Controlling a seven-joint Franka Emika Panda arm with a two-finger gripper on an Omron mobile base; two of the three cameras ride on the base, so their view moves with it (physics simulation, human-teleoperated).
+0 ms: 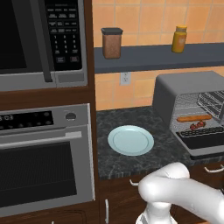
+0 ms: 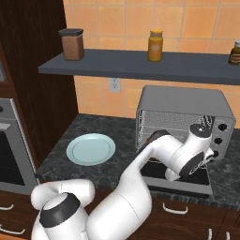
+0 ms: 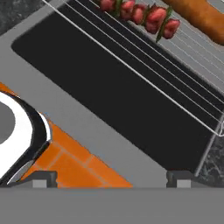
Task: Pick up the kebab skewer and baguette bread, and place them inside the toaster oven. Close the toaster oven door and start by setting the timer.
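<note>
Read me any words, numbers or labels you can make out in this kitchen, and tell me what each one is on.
Nothing can be read for certain.
Microwave keypad: rows of pale button markings, too small and blurred to read.
Built-in oven display: faint light characters, too blurred to make out.
Brown jar, yellow bottle, toaster oven: no legible label.

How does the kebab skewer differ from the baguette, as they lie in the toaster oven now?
The skewer is shorter; the baguette is clearly longer.
The skewer carries separate red chunks with green bits between them; the baguette is one smooth orange-brown stick.
The skewer lies nearer the open door; the baguette lies behind it, deeper in the toaster oven.
Both rest on the same wire rack, roughly parallel.
</note>
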